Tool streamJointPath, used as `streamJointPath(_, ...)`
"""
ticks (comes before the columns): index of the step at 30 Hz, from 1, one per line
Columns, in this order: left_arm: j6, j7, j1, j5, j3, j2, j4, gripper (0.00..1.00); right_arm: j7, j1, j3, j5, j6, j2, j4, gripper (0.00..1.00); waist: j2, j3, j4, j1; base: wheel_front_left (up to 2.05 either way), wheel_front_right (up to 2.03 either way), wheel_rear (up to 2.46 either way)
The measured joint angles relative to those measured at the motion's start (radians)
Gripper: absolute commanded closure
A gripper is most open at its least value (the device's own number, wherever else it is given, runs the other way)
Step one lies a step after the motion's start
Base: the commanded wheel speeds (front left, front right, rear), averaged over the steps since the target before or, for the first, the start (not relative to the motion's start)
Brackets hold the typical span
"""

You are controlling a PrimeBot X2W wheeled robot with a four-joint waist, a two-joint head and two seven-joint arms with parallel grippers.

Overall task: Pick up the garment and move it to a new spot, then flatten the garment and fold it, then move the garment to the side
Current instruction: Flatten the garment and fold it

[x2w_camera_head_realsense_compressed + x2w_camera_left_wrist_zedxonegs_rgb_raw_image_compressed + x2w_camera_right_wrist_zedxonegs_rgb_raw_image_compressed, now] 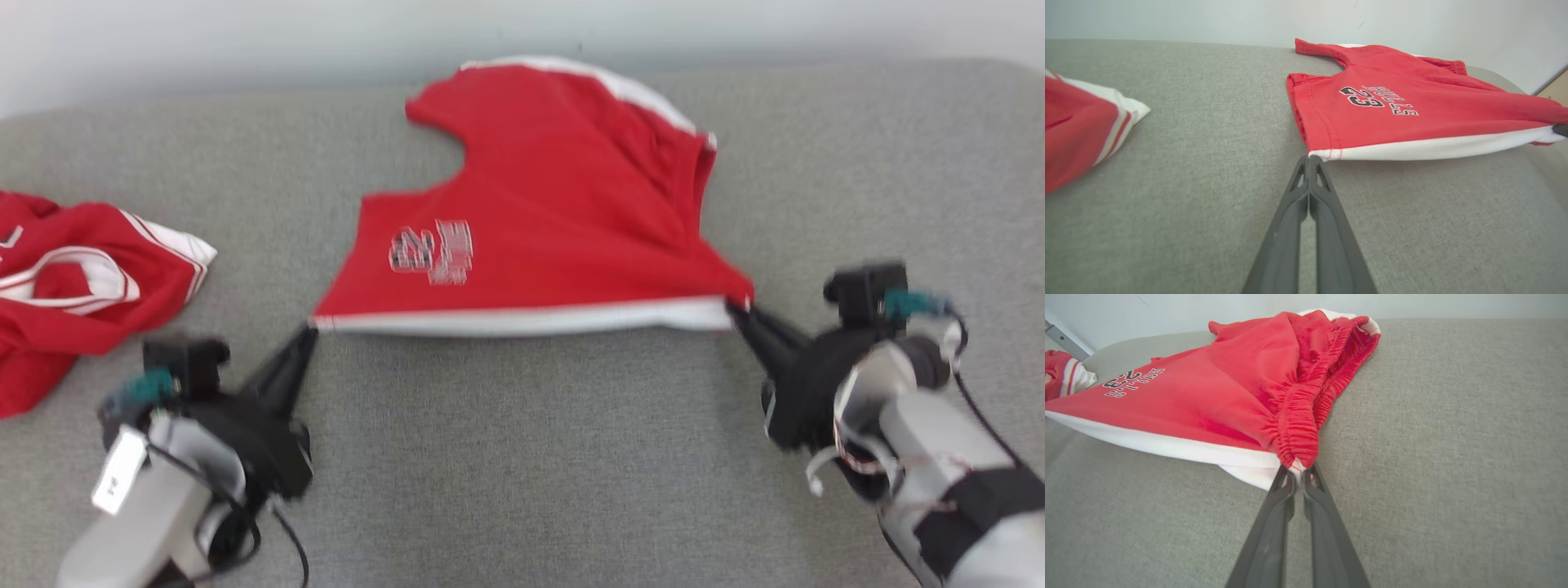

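The garment is a pair of red shorts with a white hem and a "BULLS 23" print, lying on the grey padded surface. Its white hem runs taut between my two grippers. My left gripper is shut, pinching the hem's left corner; the left wrist view has the closed fingertips right at that white corner of the garment. My right gripper is shut on the right corner. The right wrist view shows it clamping the gathered waistband end of the garment.
A second red and white garment lies crumpled at the surface's left edge, also in the left wrist view. A pale wall rises behind the surface. Open grey fabric stretches in front of the hem.
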Motion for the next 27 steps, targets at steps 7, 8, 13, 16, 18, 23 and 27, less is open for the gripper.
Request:
streamJointPath(7, 0.024, -0.007, 0.153, -0.013, -0.026, -0.003, -0.026, 1.0, 0.001, 0.158, 0.051, 0.033, 0.0, -0.05, -0.033, 1.0, 0.0, -0.099, -0.002, -0.0001, 0.0, 0.0, 0.0)
streamJointPath(8, 0.029, -0.008, 0.174, -0.013, -0.031, -0.003, -0.031, 1.0, 0.002, 0.18, 0.057, 0.039, 0.001, -0.055, -0.036, 1.0, 0.0, -0.113, -0.001, -0.0001, 0.0, 0.0, 0.0)
streamJointPath(13, 0.054, -0.008, 0.273, -0.013, -0.055, -0.001, -0.069, 1.0, 0.01, 0.282, 0.072, 0.043, 0.003, -0.082, -0.057, 1.0, -0.0001, -0.18, 0.003, -0.0001, 0.0, 0.0, 0.0)
streamJointPath(16, 0.064, -0.007, 0.313, -0.016, -0.066, 0.006, -0.1, 1.0, 0.019, 0.32, 0.072, 0.049, 0.003, -0.094, -0.068, 1.0, -0.0001, -0.214, 0.007, -0.0001, 0.0, 0.0, 0.0)
streamJointPath(18, 0.071, 0.002, 0.342, -0.021, -0.069, 0.007, -0.119, 1.0, 0.028, 0.342, 0.077, 0.049, 0.003, -0.101, -0.074, 1.0, -0.0001, -0.234, 0.01, -0.0001, 0.0, 0.0, 0.0)
streamJointPath(23, 0.101, 0.015, 0.404, -0.038, -0.067, 0.015, -0.152, 1.0, 0.045, 0.377, 0.085, 0.051, 0.002, -0.106, -0.101, 1.0, -0.0002, -0.261, 0.016, 0.0, 0.0, 0.0, 0.0)
streamJointPath(27, 0.131, 0.024, 0.423, -0.051, -0.063, 0.012, -0.16, 1.0, 0.056, 0.387, 0.095, 0.051, -0.01, -0.104, -0.103, 1.0, -0.0002, -0.261, 0.016, 0.0002, 0.0, 0.0, 0.0)
